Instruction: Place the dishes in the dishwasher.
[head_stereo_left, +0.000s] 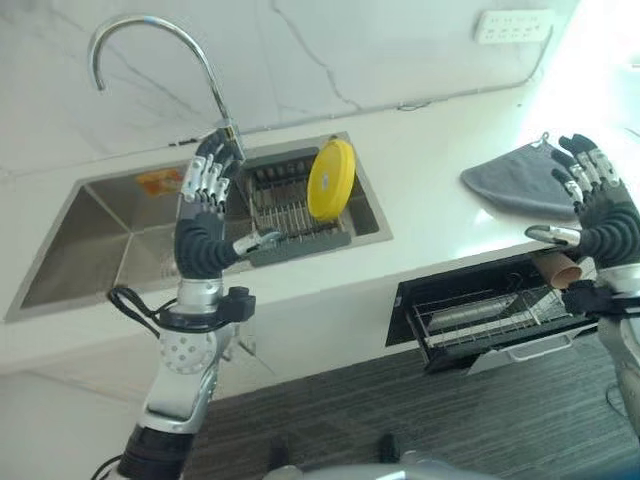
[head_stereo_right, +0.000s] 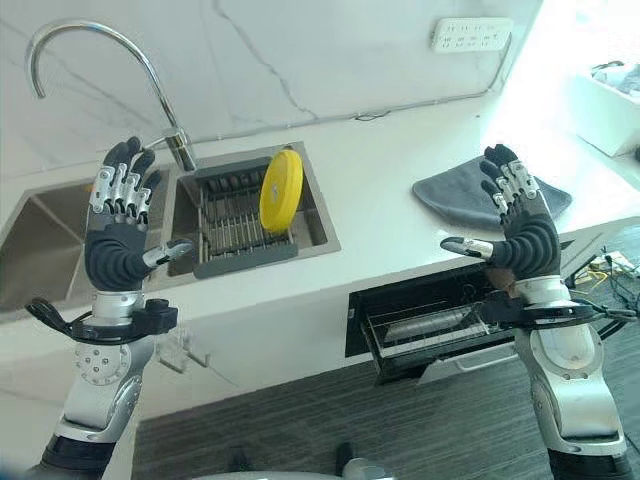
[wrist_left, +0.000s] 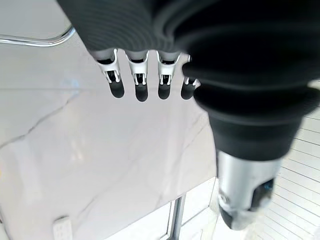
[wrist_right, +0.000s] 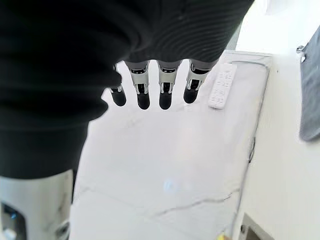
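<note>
Both hands raised, palms away, nothing held. Left hand (head_stereo_right: 118, 225) stands at left of frame in front of the sink (head_stereo_right: 40, 240), fingers straight and spread, thumb out to the side; its wrist view shows the fingertips in a loose row with marble wall beyond. Right hand (head_stereo_right: 520, 235) stands at right of frame above the counter (head_stereo_right: 380, 200) edge, fingers likewise straight and apart, empty. The one dish seen: a yellow plate (head_stereo_right: 281, 190), upright on edge in the grey drying rack (head_stereo_right: 235, 225) set in the right part of the sink, just below the base of the tap (head_stereo_right: 90, 55). A grey cloth (head_stereo_right: 450, 195) lies on the counter behind the right hand. The dishwasher drawer (head_stereo_right: 440, 325) is pulled open under the counter at lower right, wire basket visible; something pale lies in it, too unclear to name. Judgement: task at its start, reach not yet begun. Next move calls for the left hand, which is nearer, to come across to the rack, close on the plate's rim, lift it clear of the wires, then carry it over to the open drawer, likely with a handover to the right hand.
</note>
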